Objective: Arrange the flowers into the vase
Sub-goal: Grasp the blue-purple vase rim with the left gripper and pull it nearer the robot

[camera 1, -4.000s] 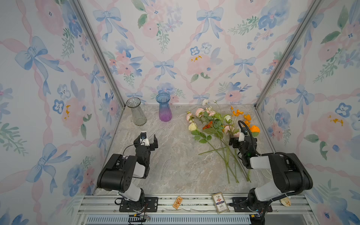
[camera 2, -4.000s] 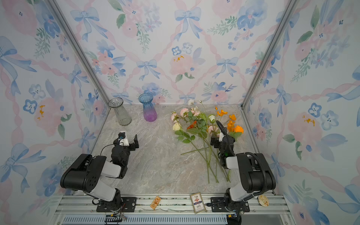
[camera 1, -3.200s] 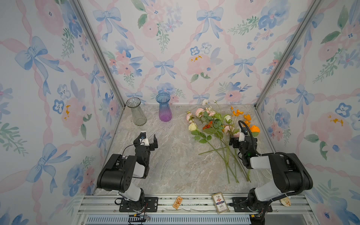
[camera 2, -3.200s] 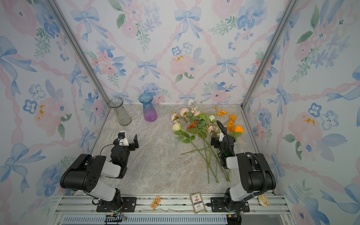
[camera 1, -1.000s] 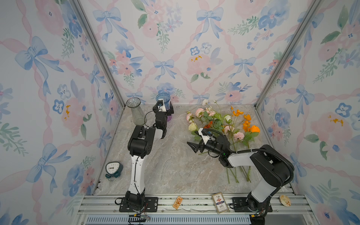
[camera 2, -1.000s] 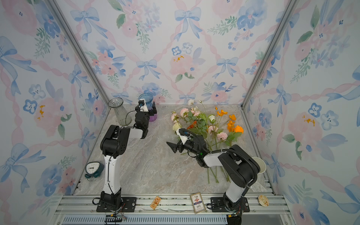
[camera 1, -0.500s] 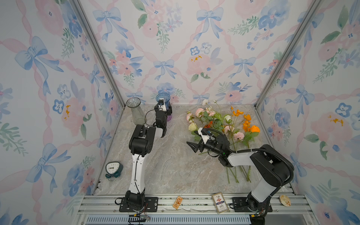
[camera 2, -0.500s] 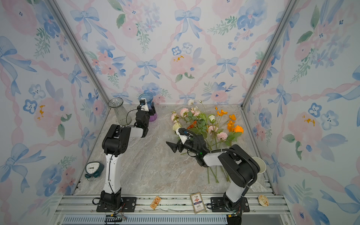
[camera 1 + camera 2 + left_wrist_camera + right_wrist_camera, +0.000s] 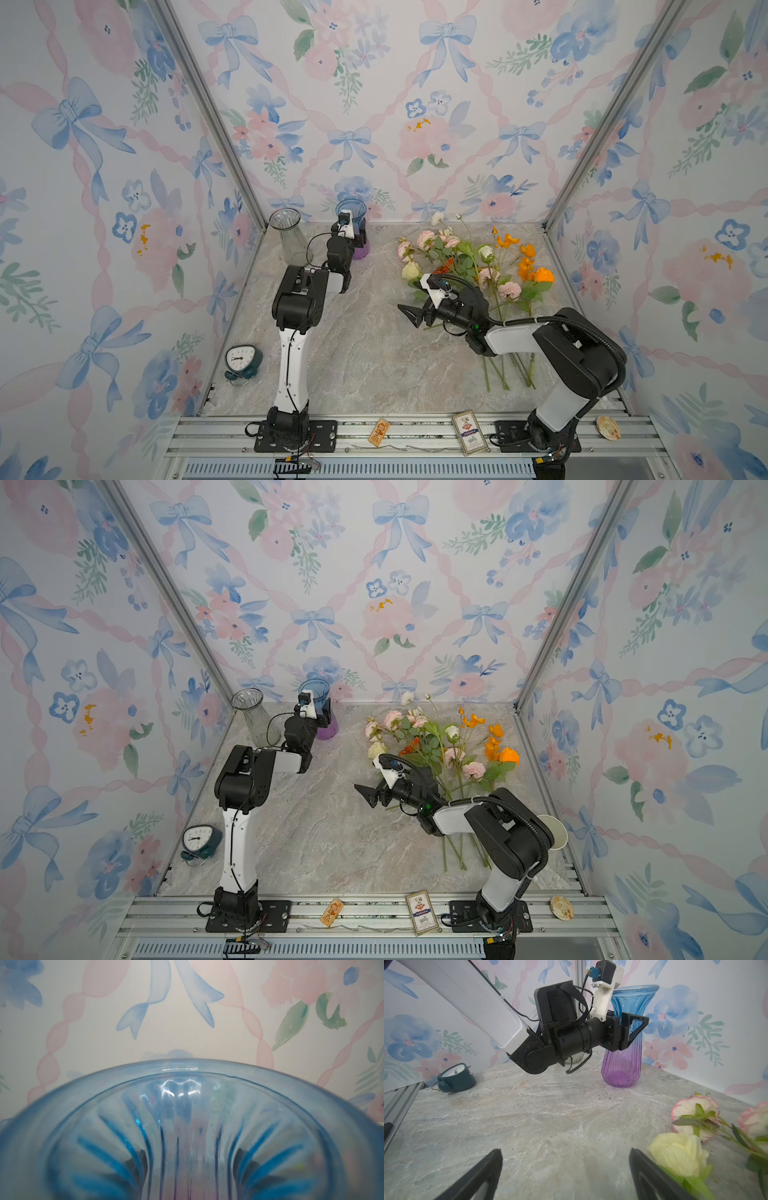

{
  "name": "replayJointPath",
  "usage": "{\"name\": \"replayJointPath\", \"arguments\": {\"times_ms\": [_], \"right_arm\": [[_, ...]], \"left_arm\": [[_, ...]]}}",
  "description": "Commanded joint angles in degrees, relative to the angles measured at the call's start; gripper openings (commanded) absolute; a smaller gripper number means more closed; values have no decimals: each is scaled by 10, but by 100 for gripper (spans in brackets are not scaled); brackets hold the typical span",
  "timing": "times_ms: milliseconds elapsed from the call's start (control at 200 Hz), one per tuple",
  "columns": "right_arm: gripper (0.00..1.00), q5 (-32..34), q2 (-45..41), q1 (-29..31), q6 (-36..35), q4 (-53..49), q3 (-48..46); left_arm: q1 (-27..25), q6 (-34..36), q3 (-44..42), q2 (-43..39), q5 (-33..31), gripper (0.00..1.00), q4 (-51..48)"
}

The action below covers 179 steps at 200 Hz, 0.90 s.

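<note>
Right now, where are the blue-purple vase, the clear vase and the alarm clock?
blue-purple vase (image 9: 622, 1066): right wrist view, purple lower body.
clear vase (image 9: 291, 243): a top view, lower body.
alarm clock (image 9: 239, 358): a top view, white dial.

Marble tabletop is bearing a clear vase, a blue-purple vase, flowers lying loose, and an alarm clock.

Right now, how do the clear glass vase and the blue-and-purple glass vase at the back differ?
Colour: the clear glass vase is colourless; the blue-to-purple glass vase shades from blue rim to purple base. State: the clear glass vase stands free; the left gripper straddles the blue-to-purple glass vase's neck. Place: the clear glass vase sits in the back left corner, the blue-to-purple glass vase beside it. Both stand upright and empty.
</note>
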Motion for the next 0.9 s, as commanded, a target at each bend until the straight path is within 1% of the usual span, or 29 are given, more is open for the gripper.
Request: {"name": "replayJointPath", "arguments": {"times_ms": [0, 100, 165, 320, 455, 470, 565, 635, 670, 720, 800, 890], "right_arm": [[97, -8, 3, 3, -6, -1, 15], [97, -3, 1, 3, -7, -1, 14], [97, 0, -3, 2, -6, -1, 12], [97, 3, -15, -5, 5, 2, 6], [97, 14, -31, -12, 12, -5, -5], [97, 17, -46, -13, 11, -9, -6], [97, 47, -85, -12, 1, -77, 0], [97, 68, -118, -12, -11, -160, 14], [97, 77, -134, -11, -16, -193, 15], [97, 95, -154, -8, -17, -222, 7], [97, 119, -189, -7, -4, -256, -19], [97, 130, -235, 0, 6, -290, -51]], "left_arm": [[-4, 5, -27, -50, 43, 39, 32], [-11, 9, -60, -94, 48, 36, 31], [-17, 8, -96, -135, 35, 35, 32], [-44, 2, -205, -237, 2, 31, 34], [-81, 2, -314, -328, -21, 31, 66], [-85, 0, -326, -337, -24, 30, 70], [-104, -21, -400, -403, -37, 29, 82], [-118, -32, -442, -447, -33, 30, 81], [-125, -33, -461, -468, -21, 30, 82], [-141, -26, -490, -499, -9, 30, 84], [-166, -12, -527, -544, -9, 30, 85], [-185, -43, -566, -584, -5, 29, 88]]}}
